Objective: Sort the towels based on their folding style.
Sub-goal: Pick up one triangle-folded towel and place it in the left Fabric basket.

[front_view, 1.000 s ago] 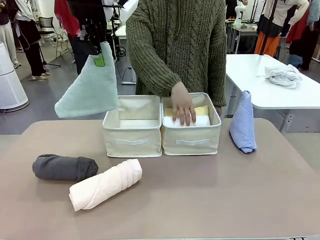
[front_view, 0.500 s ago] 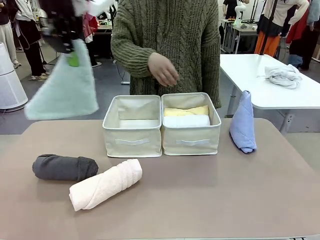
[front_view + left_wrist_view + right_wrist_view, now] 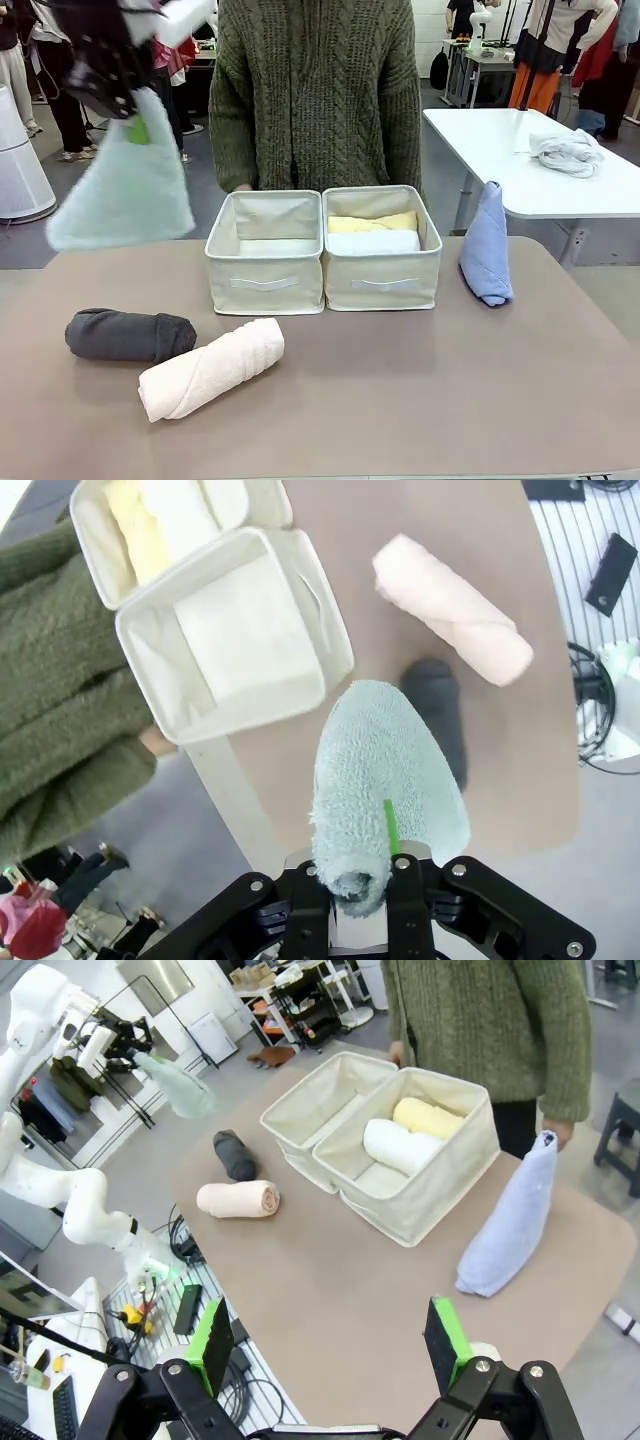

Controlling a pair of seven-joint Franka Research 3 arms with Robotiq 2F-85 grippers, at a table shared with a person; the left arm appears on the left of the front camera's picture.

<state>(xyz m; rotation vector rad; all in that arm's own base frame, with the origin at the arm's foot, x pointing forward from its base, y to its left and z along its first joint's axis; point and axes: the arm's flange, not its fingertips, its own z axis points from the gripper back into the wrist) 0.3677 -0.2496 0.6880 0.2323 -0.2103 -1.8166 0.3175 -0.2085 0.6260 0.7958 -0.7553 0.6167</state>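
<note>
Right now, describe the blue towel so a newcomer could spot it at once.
Start at the brown table and find the two beige fabric bins at its far middle. Just right of them, not touching, stands the periwinkle towel. It alone is blue and stands on end, tapering upward; the dark grey roll and pale pink roll lie flat.

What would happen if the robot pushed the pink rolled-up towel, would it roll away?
Probably: the pink towel is a round roll lying on the table, so a sideways push could roll it. Its fuzzy terry likely grips, so it shouldn't slide far. Like the teal towel drooping from the left gripper, it's probably floppy and may loosen when lifted.
</note>
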